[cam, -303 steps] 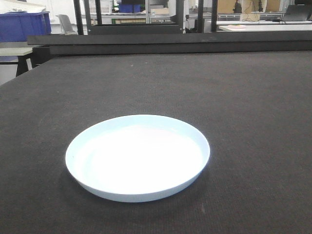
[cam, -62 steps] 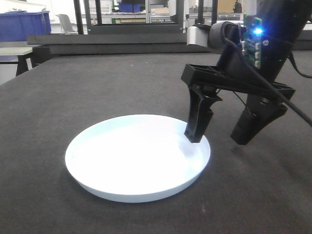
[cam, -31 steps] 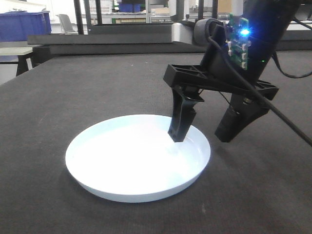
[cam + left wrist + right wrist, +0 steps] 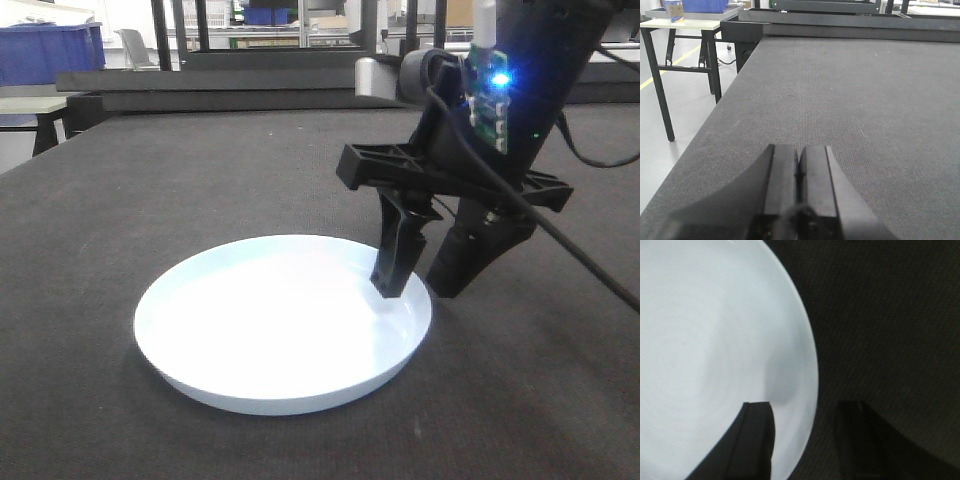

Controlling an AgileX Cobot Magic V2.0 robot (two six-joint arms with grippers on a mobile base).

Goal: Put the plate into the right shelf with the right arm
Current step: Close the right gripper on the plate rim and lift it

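On the black textured tabletop [image 4: 200, 170], the plate [image 4: 283, 322] lies flat and upright, nearer the front edge, white to pale blue with a low raised rim. At its right side the right gripper [image 4: 417, 285] straddles that rim: one finger [image 4: 400, 250] points down inside the plate, its tip close above or on the inner surface, and the other finger [image 4: 470, 260] stands outside over the mat. The right wrist view shows the plate [image 4: 715, 350] edge running between the two fingers of the right gripper [image 4: 807, 440], with a gap on each side, so the jaws stand moderately apart and grip nothing. A green circuit board [image 4: 490, 90] with a blue light sits on the black arm above. The left gripper [image 4: 800, 175] hovers low over bare mat near the tabletop's left edge, its jaws pressed together and empty. Beyond that edge stands a pale-topped side table [image 4: 690, 22] carrying a blue crate [image 4: 705, 5].
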